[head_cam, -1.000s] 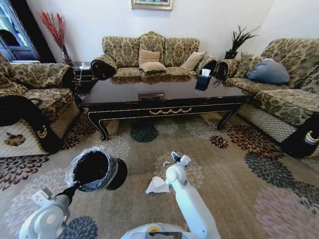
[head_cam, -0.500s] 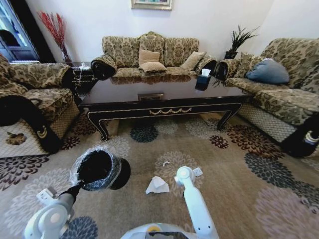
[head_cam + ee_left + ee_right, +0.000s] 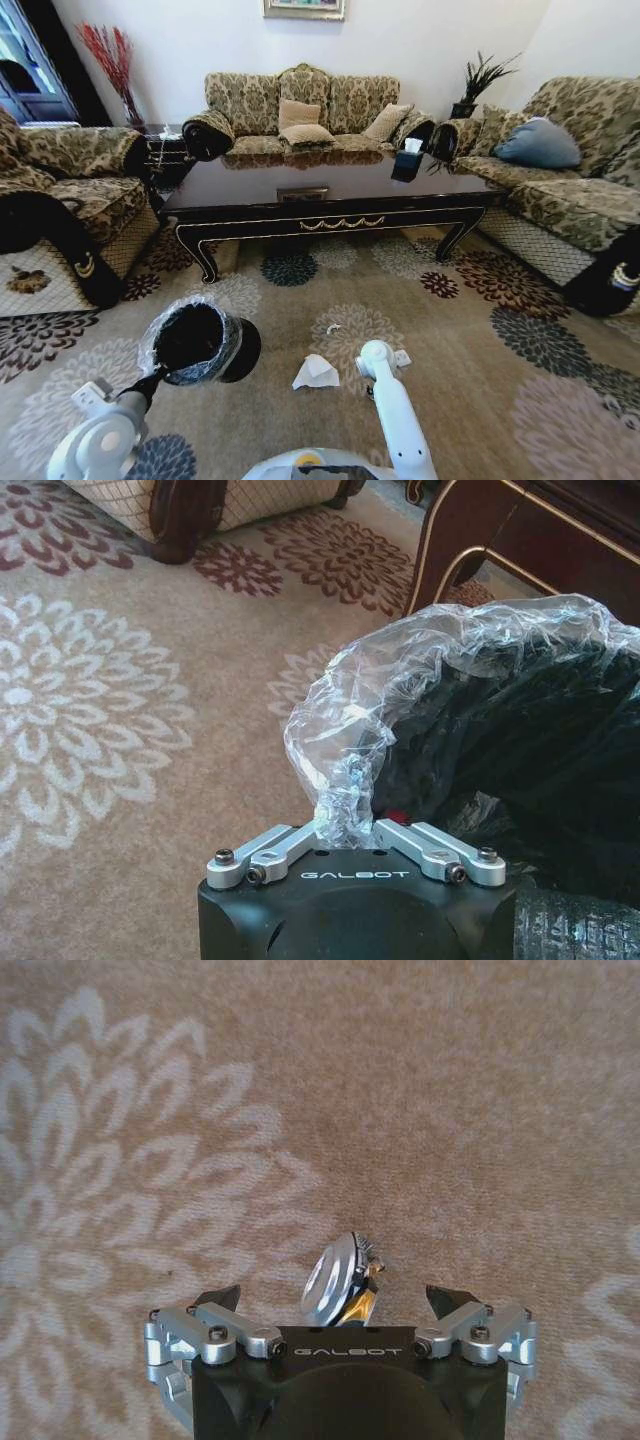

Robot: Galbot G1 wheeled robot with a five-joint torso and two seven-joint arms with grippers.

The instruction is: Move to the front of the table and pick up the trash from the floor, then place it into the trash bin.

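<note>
The left tool (image 3: 345,842) is pinched tight on the clear liner at the rim of the trash bin (image 3: 196,343), holding the bin tilted above the carpet (image 3: 470,400), its dark mouth facing up. In the left wrist view the crinkled liner (image 3: 400,695) bunches right between the fingers. The right tool (image 3: 338,1305) hangs low over the carpet with its jaws spread wide, and a small shiny wrapper (image 3: 337,1282) lies in the gap between them; I can't tell whether either finger touches it. The white tissue (image 3: 316,371) lies on the carpet between the bin and the right arm. The worktop (image 3: 330,190) stands beyond, well apart.
</note>
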